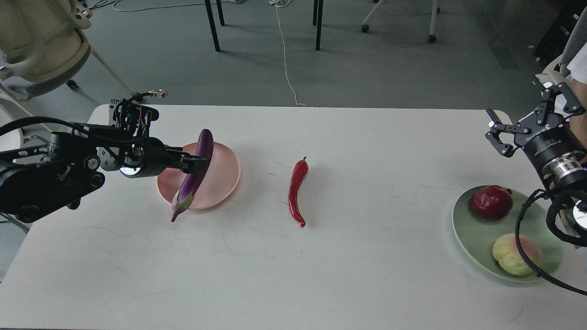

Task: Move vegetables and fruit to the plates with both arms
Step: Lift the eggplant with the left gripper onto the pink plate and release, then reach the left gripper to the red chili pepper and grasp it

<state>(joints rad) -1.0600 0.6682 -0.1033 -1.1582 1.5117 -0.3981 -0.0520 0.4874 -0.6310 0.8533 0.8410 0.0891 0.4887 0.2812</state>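
The purple eggplant (195,172) lies slanted across the left part of the pink plate (224,172), its calyx end over the rim on the table. My left gripper (198,164) is at the eggplant's middle with its fingers apart, no longer at the calyx end. The red chili pepper (296,190) lies on the table at mid-width. The pomegranate (491,202) and the peach (513,254) sit on the green plate (472,238) at the right. My right gripper (496,135) is open and empty, raised beyond the green plate.
The white table (293,275) ends close to the green plate at the right. Chair and table legs (211,25) and a white cable (284,55) are on the floor behind. A beige chair (36,41) stands at the far left.
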